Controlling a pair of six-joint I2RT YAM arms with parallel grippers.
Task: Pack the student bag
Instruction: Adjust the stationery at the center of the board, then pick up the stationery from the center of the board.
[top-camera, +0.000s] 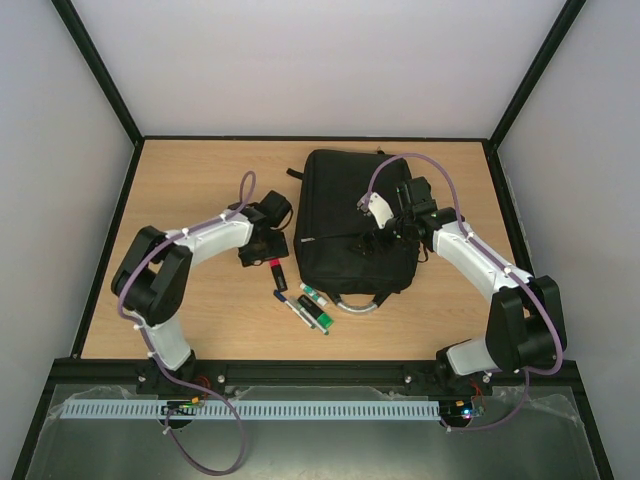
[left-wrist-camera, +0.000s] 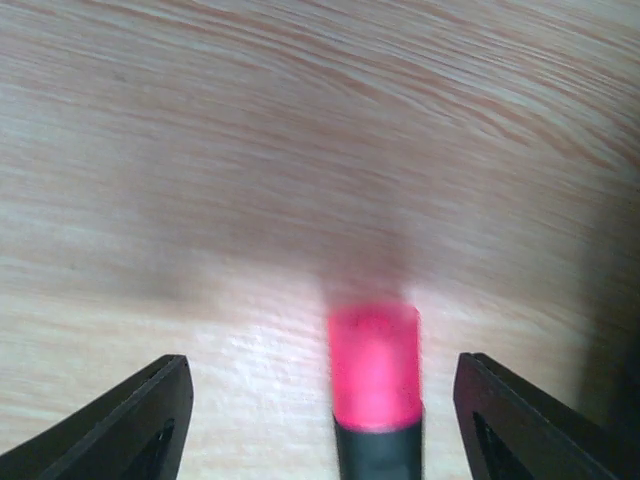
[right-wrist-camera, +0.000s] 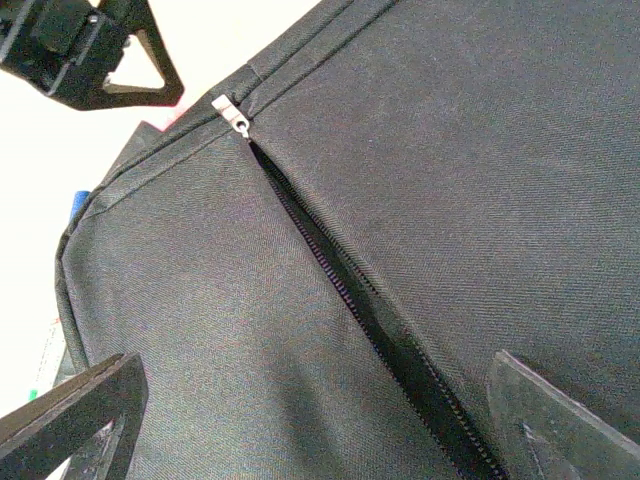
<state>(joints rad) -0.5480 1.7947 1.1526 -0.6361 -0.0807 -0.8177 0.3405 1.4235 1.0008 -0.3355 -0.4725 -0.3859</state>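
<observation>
The student bag (top-camera: 345, 215) is a large black backpack lying flat mid-table, with a grey loop handle (top-camera: 358, 306) at its near edge. Its zip (right-wrist-camera: 372, 325) is partly open, with the silver pull (right-wrist-camera: 232, 114) at the end of the gap. My right gripper (top-camera: 383, 236) hovers open over the bag, its jaws either side of the zip opening (right-wrist-camera: 310, 425). My left gripper (top-camera: 270, 258) is open, low over the table just left of the bag. A red-capped black marker (left-wrist-camera: 375, 365) lies between its fingers (left-wrist-camera: 150, 420) without touching them, and shows in the top view (top-camera: 277, 271).
Several more markers lie near the bag's near-left corner: a green-capped one (top-camera: 313, 294), a blue-tipped one (top-camera: 296, 309) and a black one (top-camera: 317, 318). Black frame posts and grey walls ring the wooden table (top-camera: 180, 180). The left gripper shows in the right wrist view (right-wrist-camera: 90, 55).
</observation>
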